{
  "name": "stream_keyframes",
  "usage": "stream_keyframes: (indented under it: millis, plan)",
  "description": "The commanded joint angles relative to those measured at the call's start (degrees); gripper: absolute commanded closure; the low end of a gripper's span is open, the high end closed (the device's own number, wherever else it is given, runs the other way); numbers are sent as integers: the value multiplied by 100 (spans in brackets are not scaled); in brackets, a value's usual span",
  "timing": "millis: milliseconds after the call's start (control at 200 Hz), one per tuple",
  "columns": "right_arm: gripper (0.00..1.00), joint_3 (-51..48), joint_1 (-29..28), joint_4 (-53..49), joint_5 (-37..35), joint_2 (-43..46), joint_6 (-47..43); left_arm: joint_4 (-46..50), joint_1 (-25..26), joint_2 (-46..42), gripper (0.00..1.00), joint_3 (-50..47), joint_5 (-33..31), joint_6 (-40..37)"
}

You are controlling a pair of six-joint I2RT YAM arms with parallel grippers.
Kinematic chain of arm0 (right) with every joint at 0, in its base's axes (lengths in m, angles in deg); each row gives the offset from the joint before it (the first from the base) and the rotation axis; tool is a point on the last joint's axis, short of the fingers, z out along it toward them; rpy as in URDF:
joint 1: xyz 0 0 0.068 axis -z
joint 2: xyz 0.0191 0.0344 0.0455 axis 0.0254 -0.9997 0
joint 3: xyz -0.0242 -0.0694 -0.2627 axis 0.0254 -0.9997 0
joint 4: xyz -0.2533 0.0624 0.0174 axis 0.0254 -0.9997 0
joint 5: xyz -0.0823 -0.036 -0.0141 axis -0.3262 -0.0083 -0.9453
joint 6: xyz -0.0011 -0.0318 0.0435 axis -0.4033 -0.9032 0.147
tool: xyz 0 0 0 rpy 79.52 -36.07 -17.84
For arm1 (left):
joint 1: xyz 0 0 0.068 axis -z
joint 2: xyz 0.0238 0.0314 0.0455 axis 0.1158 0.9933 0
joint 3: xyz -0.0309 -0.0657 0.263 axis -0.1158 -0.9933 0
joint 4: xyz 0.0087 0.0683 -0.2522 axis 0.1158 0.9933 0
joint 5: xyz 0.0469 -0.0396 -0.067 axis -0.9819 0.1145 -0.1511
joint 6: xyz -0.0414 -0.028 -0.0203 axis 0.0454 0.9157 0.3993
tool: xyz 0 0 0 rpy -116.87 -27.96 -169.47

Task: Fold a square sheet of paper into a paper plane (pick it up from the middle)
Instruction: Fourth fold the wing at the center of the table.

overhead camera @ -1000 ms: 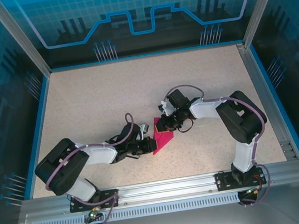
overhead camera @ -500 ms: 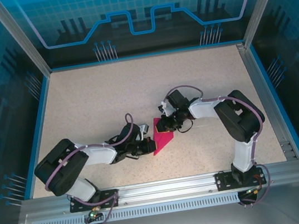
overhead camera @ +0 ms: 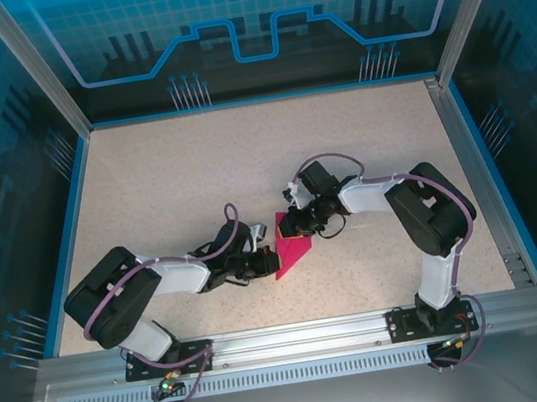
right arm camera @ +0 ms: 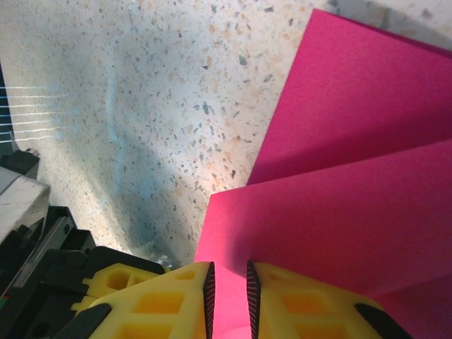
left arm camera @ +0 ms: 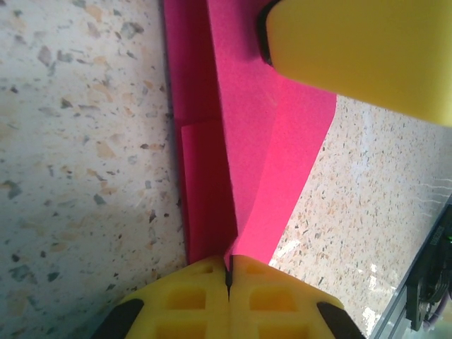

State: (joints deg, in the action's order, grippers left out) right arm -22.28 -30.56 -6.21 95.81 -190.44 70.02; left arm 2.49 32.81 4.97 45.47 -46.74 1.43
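The square sheet of paper (overhead camera: 291,251), partly folded, is lying at frame centre between both grippers, creases running lengthwise between them. Left gripper (left arm camera: 228,272) is pinching its near tip; right gripper (right arm camera: 230,282) is clamping the opposite edge.

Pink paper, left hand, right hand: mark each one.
Pink paper (overhead camera: 293,252), top external view, on its flat folded face.
Left hand (left arm camera: 228,277), left wrist view, where its yellow fingertips pinch the paper.
Right hand (right arm camera: 229,279), right wrist view, between its fingertips at the paper's edge.
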Motion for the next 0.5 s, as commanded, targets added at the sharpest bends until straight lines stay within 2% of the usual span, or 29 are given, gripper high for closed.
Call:
stream_keyframes:
  millis: [0,265,495]
  plan:
    - [77,65,-120,121,264,45,69,308,-57,181,100,31,95,-23]
    - [73,153,-198,98,473,139,-7,425,-84,224,100,126,171,-100]
    - [75,282,-167,-181,3,-85,-56,457,-106,240,100,136,252,-173]
